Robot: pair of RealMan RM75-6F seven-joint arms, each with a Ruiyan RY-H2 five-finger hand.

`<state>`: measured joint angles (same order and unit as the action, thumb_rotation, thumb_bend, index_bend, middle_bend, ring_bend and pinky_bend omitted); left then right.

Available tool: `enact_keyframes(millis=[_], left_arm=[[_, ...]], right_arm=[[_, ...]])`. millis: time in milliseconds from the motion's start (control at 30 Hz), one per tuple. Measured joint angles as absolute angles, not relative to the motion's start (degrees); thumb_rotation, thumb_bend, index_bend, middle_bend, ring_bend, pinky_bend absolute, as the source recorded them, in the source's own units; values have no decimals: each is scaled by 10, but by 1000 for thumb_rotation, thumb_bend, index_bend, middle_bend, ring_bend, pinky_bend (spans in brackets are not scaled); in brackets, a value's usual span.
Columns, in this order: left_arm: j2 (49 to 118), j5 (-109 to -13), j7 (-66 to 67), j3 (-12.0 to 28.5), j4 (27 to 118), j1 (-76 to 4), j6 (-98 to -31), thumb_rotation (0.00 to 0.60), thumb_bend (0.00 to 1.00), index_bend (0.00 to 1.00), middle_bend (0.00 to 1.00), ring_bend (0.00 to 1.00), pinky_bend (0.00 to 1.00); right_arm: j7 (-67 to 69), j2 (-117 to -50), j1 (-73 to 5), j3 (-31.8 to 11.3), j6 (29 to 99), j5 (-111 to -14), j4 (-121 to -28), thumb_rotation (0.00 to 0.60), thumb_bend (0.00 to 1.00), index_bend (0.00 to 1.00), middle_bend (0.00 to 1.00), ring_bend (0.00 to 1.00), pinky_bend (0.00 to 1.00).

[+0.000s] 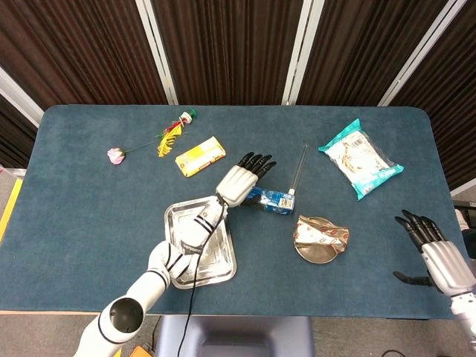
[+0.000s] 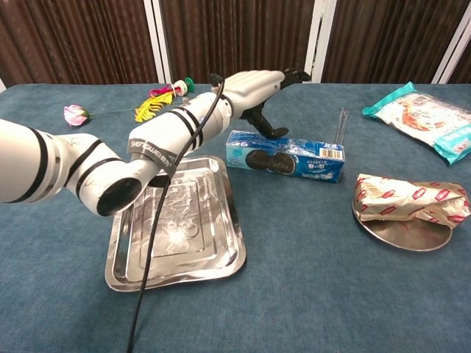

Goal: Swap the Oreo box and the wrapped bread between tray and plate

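The blue Oreo box [image 1: 271, 199] [image 2: 285, 156] lies on the table between the steel tray [image 1: 195, 247] [image 2: 125, 259] and the round plate [image 1: 307, 251] [image 2: 405, 234]. My left hand [image 1: 240, 179] [image 2: 254, 88] hovers just above and behind the box's left end, fingers spread, holding nothing. The wrapped bread [image 1: 321, 235] [image 2: 409, 198] rests on the plate. The tray holds nothing. At the table's right front edge my right hand [image 1: 433, 250] stays open, far from everything.
A glass tube [image 1: 297, 170] [image 2: 337, 134] lies just behind the box's right end. A teal snack bag [image 1: 360, 159] [image 2: 423, 118] sits at the back right. A yellow box [image 1: 200, 155], a feather toy [image 1: 172, 134] and a pink rose [image 1: 116, 155] lie at the back left.
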<state>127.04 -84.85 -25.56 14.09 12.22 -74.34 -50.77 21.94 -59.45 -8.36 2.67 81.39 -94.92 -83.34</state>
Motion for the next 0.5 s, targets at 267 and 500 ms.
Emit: enact_keyframes(millis=[267, 500], left_arm=[[1187, -859, -227, 119, 269, -684, -598, 600, 353, 0, 0, 0, 0], [1029, -854, -118, 74, 561, -573, -657, 600, 356, 0, 0, 0, 0]], right_arm=[[191, -608, -81, 38, 831, -984, -838, 600, 123, 0, 0, 0, 0], [141, -638, -102, 29, 812, -992, -856, 600, 134, 0, 0, 0, 0]])
